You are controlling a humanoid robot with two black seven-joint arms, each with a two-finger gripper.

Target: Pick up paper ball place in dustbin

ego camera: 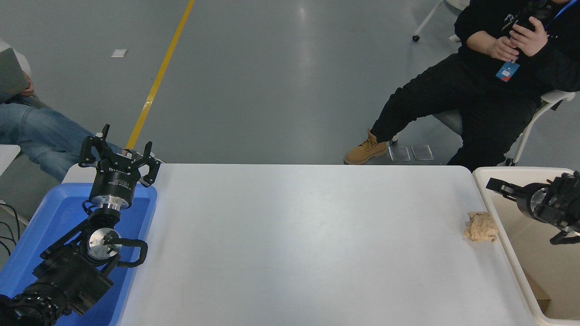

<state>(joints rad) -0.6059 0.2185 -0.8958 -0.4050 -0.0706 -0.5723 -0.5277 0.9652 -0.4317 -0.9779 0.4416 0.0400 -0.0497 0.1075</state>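
Note:
The paper ball (481, 227), a tan crumpled wad, lies on the white table (308, 240) at its right edge, right beside the rim of the cream dustbin (511, 262). My right gripper (517, 200) comes in from the right edge and hangs low over the dustbin's far end, open and empty, a little behind and to the right of the ball. My left gripper (118, 151) is parked over the blue tray at the left, open and empty.
A shallow blue tray (45, 217) sits at the table's left end under the left arm. A person in black (476, 90) sits beyond the far right corner, one boot near the table edge. Another person's legs (31, 131) show at the far left.

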